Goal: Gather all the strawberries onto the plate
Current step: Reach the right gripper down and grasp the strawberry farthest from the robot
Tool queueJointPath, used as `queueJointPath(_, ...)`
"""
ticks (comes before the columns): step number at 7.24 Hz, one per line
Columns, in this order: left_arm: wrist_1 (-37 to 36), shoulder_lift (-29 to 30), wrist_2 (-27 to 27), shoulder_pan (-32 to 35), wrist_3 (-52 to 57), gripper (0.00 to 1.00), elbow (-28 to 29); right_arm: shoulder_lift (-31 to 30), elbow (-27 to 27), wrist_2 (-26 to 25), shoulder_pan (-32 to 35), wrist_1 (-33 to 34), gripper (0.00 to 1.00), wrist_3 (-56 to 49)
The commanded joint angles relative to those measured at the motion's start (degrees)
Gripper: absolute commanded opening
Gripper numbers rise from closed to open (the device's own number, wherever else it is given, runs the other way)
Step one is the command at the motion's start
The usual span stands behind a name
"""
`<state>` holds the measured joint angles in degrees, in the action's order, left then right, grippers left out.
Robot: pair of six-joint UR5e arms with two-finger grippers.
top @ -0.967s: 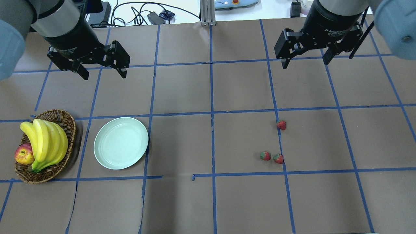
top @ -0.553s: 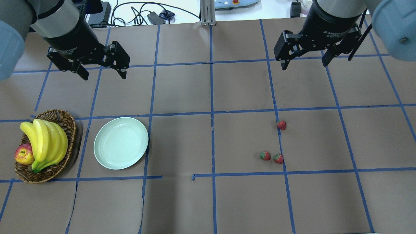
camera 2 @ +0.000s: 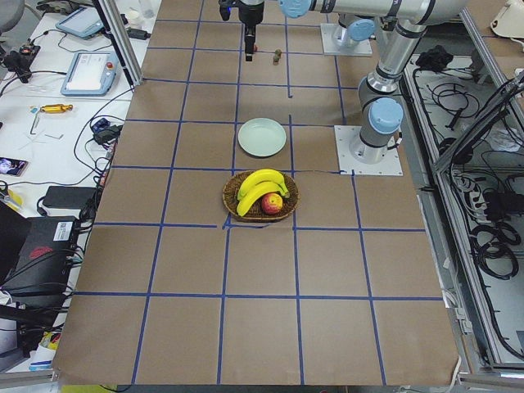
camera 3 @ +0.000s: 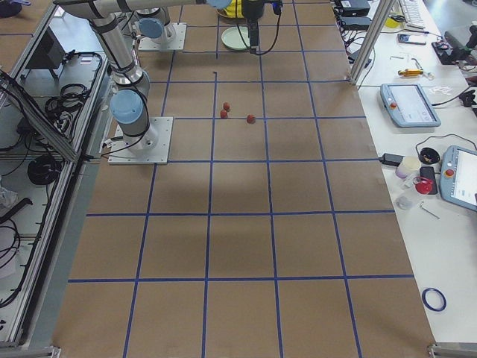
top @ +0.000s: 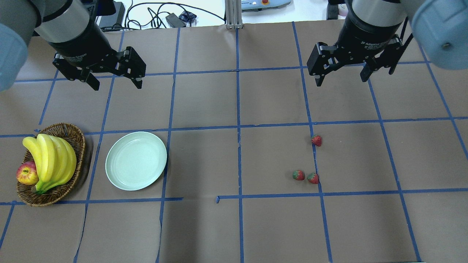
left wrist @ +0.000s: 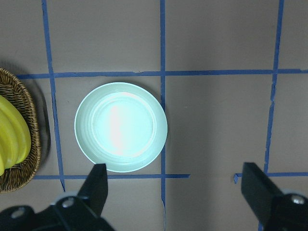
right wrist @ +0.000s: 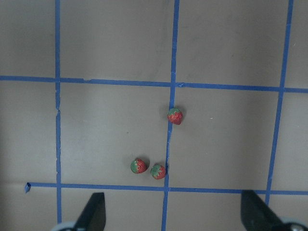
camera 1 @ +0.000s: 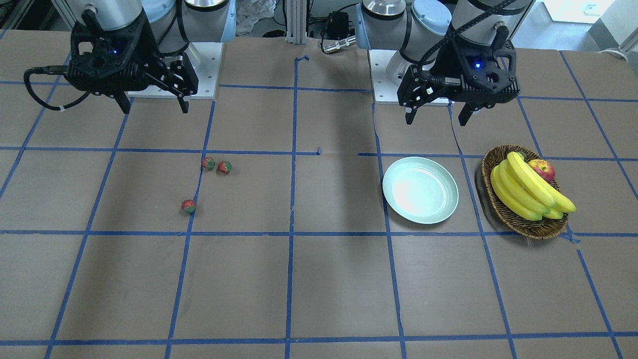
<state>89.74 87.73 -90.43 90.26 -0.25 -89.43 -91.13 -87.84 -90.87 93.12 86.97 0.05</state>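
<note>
Three small red strawberries lie on the brown table at the right of the overhead view: one [top: 316, 140] alone and two [top: 298, 175] [top: 313, 178] side by side. They also show in the right wrist view [right wrist: 175, 116] [right wrist: 139, 166] [right wrist: 158, 171]. The pale green plate [top: 136, 160] sits empty at the left, and it also shows in the left wrist view [left wrist: 121, 127]. My right gripper [top: 341, 82] hangs open and empty, high above the table and well short of the strawberries. My left gripper [top: 118, 86] hangs open and empty, high and short of the plate.
A brown wicker basket [top: 51, 197] holding bananas [top: 51, 160] and a red-yellow apple [top: 27, 173] stands just left of the plate. Blue tape lines grid the brown table. Cables and devices lie beyond the table's top edge in the overhead view.
My right gripper has shifted slightly down the overhead view, toward the strawberries, still open. The left gripper, the strawberries and the plate have not moved.
</note>
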Motion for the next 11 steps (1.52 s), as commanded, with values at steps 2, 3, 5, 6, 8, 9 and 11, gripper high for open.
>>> queueJointPath(2,0.1,-0.7,-0.4,0.0,0.4,1.00,-0.2,7.8,-2.5,0.0,-1.9,1.6,1.00,-0.5)
queueJointPath(3,0.2,-0.5,-0.4,0.0,0.4,1.00,-0.4,10.9,-4.8,-0.2,-2.7,4.6,1.00,-0.6)
queueJointPath(5,0.1,-0.8,-0.4,0.0,0.2,1.00,-1.9,15.5,-12.4,-0.7,-2.9,19.7,1.00,-0.5)
queueJointPath(6,0.0,-0.8,-0.4,0.0,0.1,1.00,-1.9,15.9,-17.5,-0.2,-2.9,27.4,1.00,-0.5)
queueJointPath(8,0.1,-0.8,-0.4,0.0,0.1,1.00,-2.0,16.2,-28.0,-0.3,-3.0,43.1,1.00,-0.5)
queueJointPath(9,0.0,-0.7,-0.4,0.0,0.1,1.00,-2.0,16.4,-30.6,-0.6,-3.0,47.0,1.00,-0.7)
queueJointPath(11,0.1,-0.9,-0.4,0.0,0.1,1.00,-2.0,17.0,-33.3,-1.0,-3.5,48.9,0.97,-2.9)
